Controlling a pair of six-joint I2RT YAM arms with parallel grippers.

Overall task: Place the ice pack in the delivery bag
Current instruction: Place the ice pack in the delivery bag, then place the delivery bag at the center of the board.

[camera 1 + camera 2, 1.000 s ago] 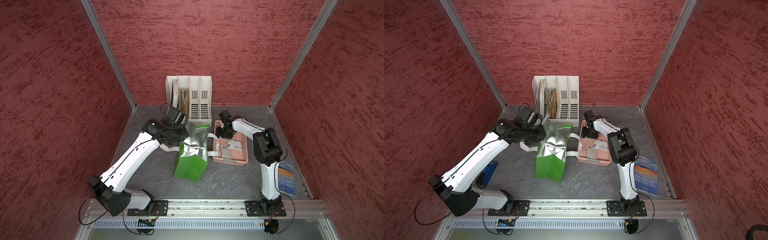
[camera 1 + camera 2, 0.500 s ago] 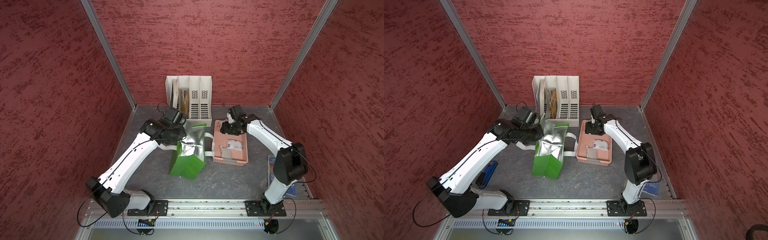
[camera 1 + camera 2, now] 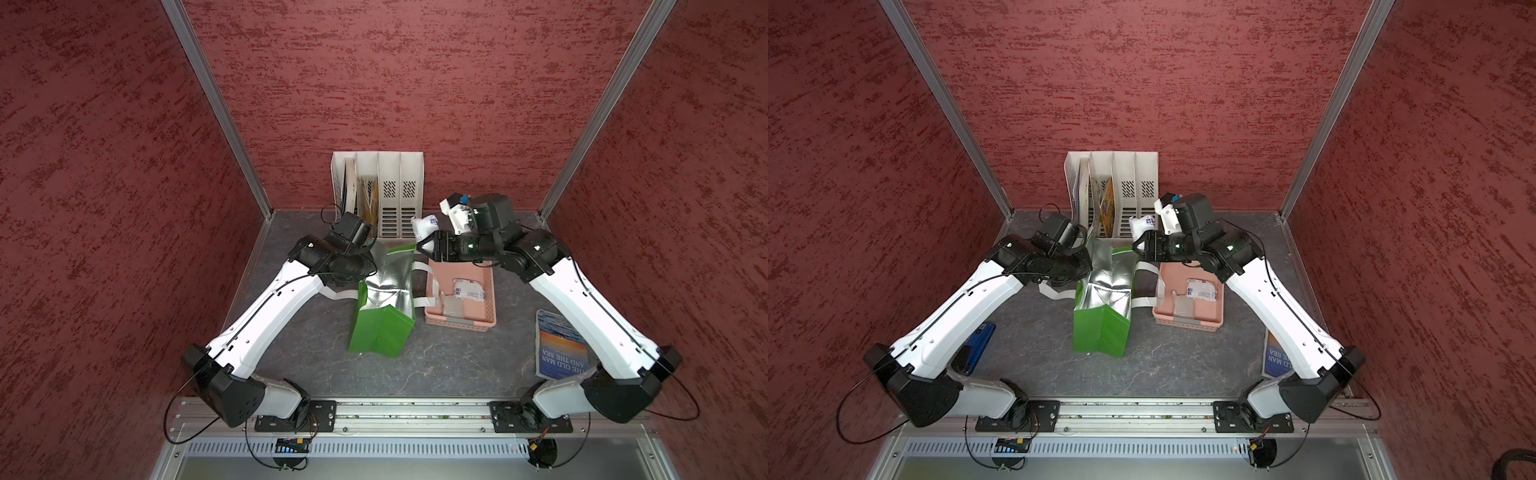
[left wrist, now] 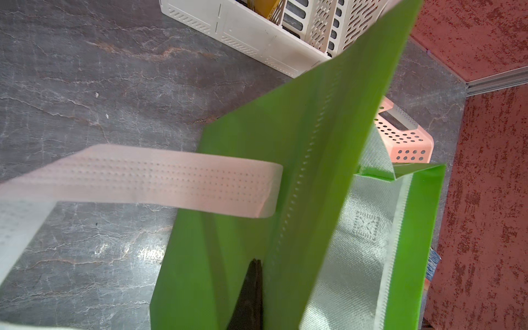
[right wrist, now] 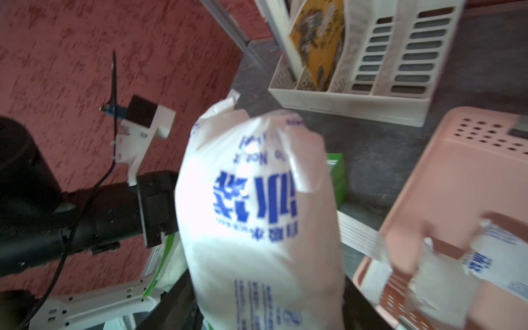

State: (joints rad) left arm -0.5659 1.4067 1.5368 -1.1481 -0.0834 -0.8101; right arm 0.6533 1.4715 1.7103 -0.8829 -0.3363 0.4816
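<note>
While the right gripper [image 3: 426,246] clamps the lower end of the ice pack [image 3: 424,226], the pack stands up out of the jaws. It is aloft near the far rim of the delivery bag [image 3: 382,332], above the far end of the pink basket [image 3: 459,325], and not yet over the mouth. The left gripper [image 4: 258,275] is pinched shut on the bag's side wall, pulling the foil-lined mouth open.

Step in hand, as I judge it: carry and drop.
- Swing the pack sideways until it hangs squarely over the foil.
- Tip it end-first; the mouth looks narrow and creased.
- Lower it between the walls before letting go, since the bag leans and a high drop could fold it.
- Keep clear of the white strap [image 3: 428,286] draped into the basket.
- Left arm should hold the wall taut and outward.

Hard to make out:
- Bag floor, not seen in any view.
- Right fingers, hidden under the pack in the blurred wrist view.
- Left inner finger, behind the green wall.
- Book [image 3: 561,351], partly under the right arm.
</note>
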